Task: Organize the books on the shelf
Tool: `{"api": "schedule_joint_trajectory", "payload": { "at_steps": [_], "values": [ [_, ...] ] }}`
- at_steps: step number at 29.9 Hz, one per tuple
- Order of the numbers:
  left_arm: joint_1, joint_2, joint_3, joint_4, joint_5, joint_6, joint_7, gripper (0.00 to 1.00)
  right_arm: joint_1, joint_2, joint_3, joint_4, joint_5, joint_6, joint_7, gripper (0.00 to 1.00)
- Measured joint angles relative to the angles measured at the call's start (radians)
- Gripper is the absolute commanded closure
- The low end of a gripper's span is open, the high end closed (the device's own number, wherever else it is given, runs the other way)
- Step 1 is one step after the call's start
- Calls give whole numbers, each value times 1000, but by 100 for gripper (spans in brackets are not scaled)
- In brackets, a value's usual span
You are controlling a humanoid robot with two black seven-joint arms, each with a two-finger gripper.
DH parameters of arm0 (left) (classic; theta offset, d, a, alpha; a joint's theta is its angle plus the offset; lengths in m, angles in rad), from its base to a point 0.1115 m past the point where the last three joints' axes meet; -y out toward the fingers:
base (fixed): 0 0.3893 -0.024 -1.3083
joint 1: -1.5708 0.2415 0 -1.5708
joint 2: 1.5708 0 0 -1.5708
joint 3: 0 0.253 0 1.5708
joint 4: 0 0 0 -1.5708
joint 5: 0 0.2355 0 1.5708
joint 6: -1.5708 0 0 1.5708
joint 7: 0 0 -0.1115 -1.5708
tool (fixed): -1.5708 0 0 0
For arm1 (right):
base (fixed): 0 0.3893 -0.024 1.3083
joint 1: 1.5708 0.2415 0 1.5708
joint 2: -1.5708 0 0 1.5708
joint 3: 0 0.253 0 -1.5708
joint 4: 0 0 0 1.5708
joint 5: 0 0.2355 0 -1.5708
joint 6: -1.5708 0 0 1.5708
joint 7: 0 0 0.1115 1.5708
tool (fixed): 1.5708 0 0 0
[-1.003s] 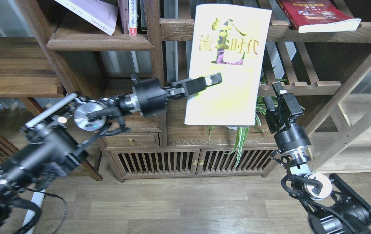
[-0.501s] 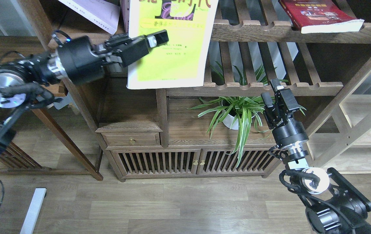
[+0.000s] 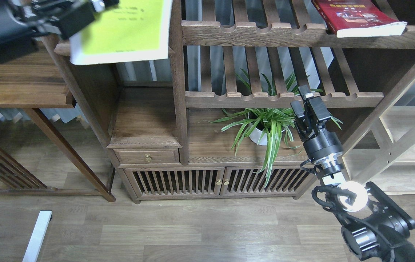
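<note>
My right arm was black, built of round segments. A silver ring and a white collar sat below the cylindrical wrist, and a white disc with looped black cables marked the joint at five o'clock. The right gripper had two blocky black fingers. My left arm, at eleven o'clock, looked black and bulky.

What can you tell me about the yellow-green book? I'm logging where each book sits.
The yellow-green book is a large, thin paperback with a glossy cover and white page edges along its lower side. Only its lower part shows; the rest is cut off at the top of the view. It hangs tilted at the upper left, in front of the dark wooden shelf, beside an upright post. The left claw grips its left edge.
</note>
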Motion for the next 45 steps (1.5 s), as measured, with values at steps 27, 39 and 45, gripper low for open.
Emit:
{"api": "schedule_joint_trajectory", "payload": {
  "at_steps": [27, 39, 45],
  "values": [
    [7, 54, -49, 131, 12, 0, -64, 100, 32, 4, -86, -20, -38, 0, -1, 18],
    [-1, 22, -46, 124, 96, 79, -103, 100, 37, 22, -102, -19, -65, 0, -1, 17],
    [-61, 13, -33, 112, 157, 185, -105, 100, 35, 24, -128, -19, -92, 0, -1, 17]
  ]
}}
